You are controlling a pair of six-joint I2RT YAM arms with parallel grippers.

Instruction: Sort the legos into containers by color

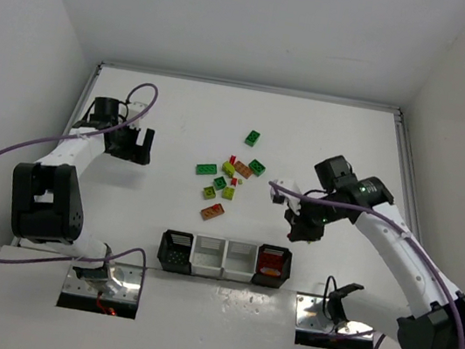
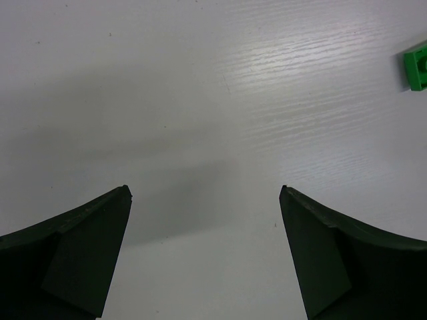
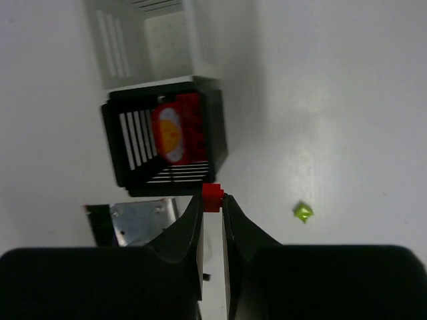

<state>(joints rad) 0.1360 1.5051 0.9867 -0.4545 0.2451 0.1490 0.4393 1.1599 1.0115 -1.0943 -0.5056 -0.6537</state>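
Small red plastic brick (image 3: 212, 193) gripped in right claw (image 3: 213, 199).
Held near black slatted square bin (image 3: 127, 143) at near edge of desk (image 1: 351, 149); left claw (image 2: 205, 192) spread wide, nothing held; loose coloured bricks (image 1: 230, 179) scattered mid-desk.

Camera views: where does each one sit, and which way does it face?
Top external: above and behind the robot, looking down on the white table, left arm, right arm, scattered plastic bricks, four square bins.
Left wrist: on the left arm, facing bare table between the open left end effector's dark fingers.
Right wrist: on the right arm, looking past the shut right end effector, pinching a small red brick, at a black slatted bin.
Shared: top view also shows that black bin, red inside.
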